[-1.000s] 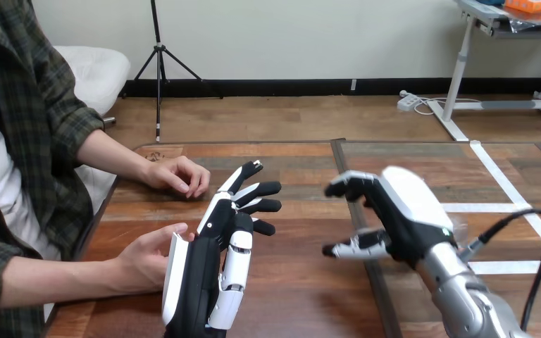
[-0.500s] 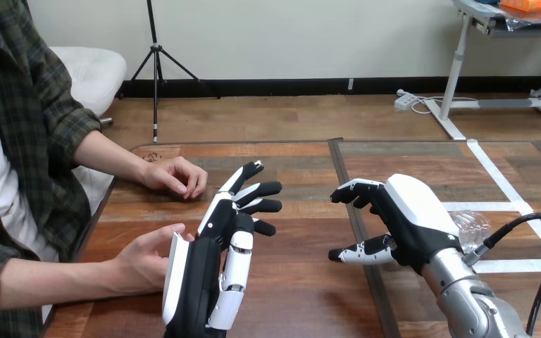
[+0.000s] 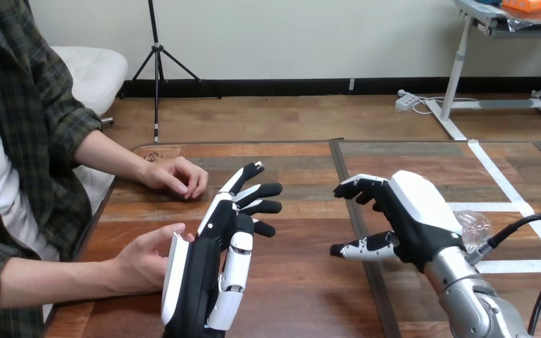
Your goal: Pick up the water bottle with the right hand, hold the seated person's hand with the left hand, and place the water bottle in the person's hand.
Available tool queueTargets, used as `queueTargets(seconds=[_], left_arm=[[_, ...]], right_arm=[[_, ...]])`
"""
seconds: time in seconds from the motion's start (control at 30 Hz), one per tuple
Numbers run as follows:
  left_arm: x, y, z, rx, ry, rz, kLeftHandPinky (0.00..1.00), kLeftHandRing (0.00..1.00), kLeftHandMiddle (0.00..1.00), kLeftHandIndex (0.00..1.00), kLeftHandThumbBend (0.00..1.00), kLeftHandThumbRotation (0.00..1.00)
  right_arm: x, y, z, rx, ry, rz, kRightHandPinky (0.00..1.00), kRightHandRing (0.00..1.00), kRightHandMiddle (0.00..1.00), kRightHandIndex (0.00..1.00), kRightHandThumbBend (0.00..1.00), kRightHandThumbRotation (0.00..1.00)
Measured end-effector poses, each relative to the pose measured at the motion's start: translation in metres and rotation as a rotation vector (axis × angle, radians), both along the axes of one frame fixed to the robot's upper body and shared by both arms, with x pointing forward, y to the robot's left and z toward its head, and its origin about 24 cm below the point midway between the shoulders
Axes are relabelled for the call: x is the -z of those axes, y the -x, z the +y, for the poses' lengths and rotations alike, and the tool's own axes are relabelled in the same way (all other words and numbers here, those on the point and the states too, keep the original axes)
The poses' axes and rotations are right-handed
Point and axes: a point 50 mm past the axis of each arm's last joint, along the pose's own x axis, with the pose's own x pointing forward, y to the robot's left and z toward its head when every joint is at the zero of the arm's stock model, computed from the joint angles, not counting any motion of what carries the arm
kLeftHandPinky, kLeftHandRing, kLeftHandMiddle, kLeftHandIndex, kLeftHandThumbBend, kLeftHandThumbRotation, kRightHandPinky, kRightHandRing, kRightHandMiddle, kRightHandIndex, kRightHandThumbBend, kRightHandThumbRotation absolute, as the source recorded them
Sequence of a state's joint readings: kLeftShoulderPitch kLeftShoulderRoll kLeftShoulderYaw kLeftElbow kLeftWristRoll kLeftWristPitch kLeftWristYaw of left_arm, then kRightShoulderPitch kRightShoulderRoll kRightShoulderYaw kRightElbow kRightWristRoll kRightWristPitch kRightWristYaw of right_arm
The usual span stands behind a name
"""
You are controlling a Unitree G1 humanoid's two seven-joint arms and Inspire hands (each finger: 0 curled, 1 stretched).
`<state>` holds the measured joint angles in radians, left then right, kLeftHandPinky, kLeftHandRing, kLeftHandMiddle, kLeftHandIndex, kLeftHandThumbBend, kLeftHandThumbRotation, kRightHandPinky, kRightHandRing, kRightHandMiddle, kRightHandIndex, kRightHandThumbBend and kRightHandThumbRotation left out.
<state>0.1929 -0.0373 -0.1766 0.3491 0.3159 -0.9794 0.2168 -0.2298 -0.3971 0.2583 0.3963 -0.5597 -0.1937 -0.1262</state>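
A clear crinkled water bottle lies on the wooden table, mostly hidden behind my right hand. That hand hovers just left of the bottle, fingers loosely bent and thumb spread, holding nothing. My left hand stands on edge at the lower centre with its fingers slightly bent and pointing mostly right. The person's hand at the lower left lies palm-up against its white back, touching it; none of my fingers curl round it.
The person's other hand rests loosely curled on the table farther back at the left. White tape lines mark the table's right part. A dark seam runs down the middle of the table.
My right hand has shifted a little right and back toward me, uncovering part of the bottle. My left hand and both of the person's hands have stayed put.
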Motion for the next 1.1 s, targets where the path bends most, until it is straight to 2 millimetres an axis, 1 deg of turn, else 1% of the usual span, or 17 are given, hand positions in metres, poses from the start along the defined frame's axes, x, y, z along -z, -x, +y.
queueTargets(seconds=[0.3, 0.6, 1.1], left_arm=[[0.000, 0.000, 0.000, 0.000, -0.001, 0.000, 0.55, 0.69, 0.76, 0.85, 0.11, 1.00], [0.000, 0.000, 0.000, 0.000, -0.001, 0.000, 0.56, 0.69, 0.75, 0.85, 0.11, 1.00], [0.000, 0.000, 0.000, 0.000, -0.002, -0.001, 0.55, 0.69, 0.76, 0.85, 0.11, 1.00]], right_arm=[[-0.002, 0.000, -0.001, 0.000, -0.027, -0.013, 0.66, 0.72, 0.74, 0.70, 0.73, 0.00], [-0.006, 0.000, -0.001, -0.017, -0.059, -0.037, 0.66, 0.74, 0.77, 0.72, 0.74, 0.00], [-0.012, 0.005, 0.005, -0.100, -0.080, -0.117, 0.71, 0.79, 0.84, 0.77, 0.82, 0.00]])
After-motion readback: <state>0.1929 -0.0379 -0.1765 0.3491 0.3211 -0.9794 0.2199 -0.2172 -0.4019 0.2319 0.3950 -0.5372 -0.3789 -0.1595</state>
